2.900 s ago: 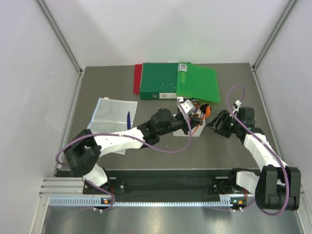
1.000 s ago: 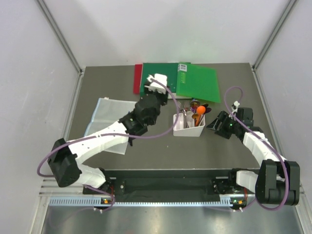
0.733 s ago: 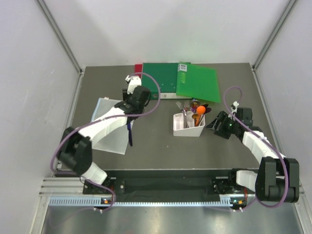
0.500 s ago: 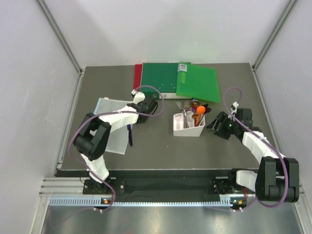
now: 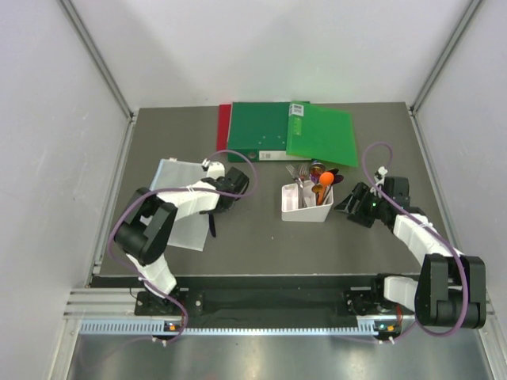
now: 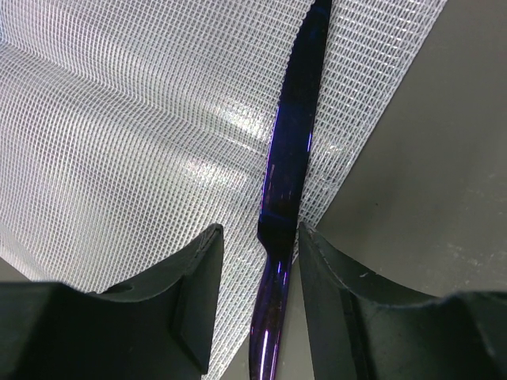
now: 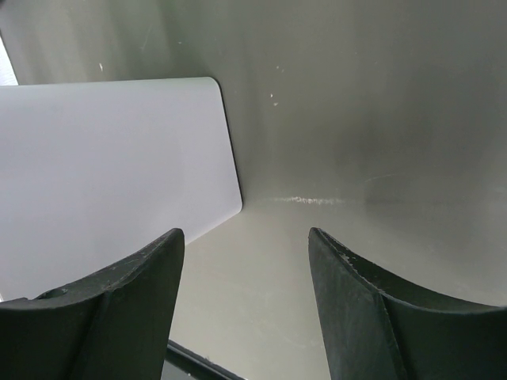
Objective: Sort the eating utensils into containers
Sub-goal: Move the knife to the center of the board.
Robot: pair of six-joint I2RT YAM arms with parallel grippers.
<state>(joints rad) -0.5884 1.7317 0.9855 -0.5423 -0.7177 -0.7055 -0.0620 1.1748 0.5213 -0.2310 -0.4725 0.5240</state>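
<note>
A dark blue knife (image 6: 289,158) lies across the edge of the clear mesh sheet (image 6: 142,134), its handle running down between my left gripper's fingers. My left gripper (image 6: 261,231) is open and straddles the handle low over the table, with a small gap on each side. From above, the knife (image 5: 211,225) sticks out below the left gripper (image 5: 215,204). The white bin (image 5: 295,212) holds several utensils, among them an orange spoon (image 5: 326,178) and silver forks (image 5: 295,171). My right gripper (image 5: 347,207) stands open just right of the bin, holding nothing, and faces its white wall (image 7: 119,182).
The clear sheet (image 5: 174,198) lies at the left of the table. Green folders (image 5: 317,134) and a red one (image 5: 223,127) lie flat along the back edge, behind the bin. Grey walls close in both sides.
My left arm has left the bin, swung left past the folders and come down over the dark blue knife on the clear sheet. The right arm has not moved.
</note>
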